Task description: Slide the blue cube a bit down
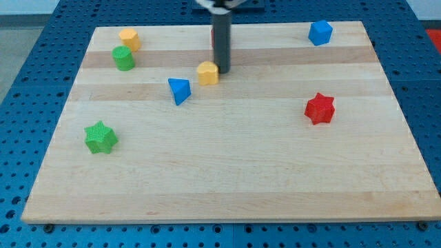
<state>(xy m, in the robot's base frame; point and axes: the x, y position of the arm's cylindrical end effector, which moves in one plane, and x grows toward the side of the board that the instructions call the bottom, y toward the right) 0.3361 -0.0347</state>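
Note:
The blue cube [320, 32] sits near the top right corner of the wooden board [227, 172]. My dark rod comes down at the view's top centre, and my tip [223, 71] rests on the board just right of a yellow block [207, 72], touching or almost touching it. The tip is far to the left of the blue cube and slightly lower in the view. A sliver of something red shows behind the rod's left edge; I cannot tell what it is.
A blue triangular block [179, 90] lies left of and below the yellow block. A yellow hexagonal block and a green cylinder [123, 58] stand at the top left. A green star [100, 137] is at the left, a red star [320, 108] at the right.

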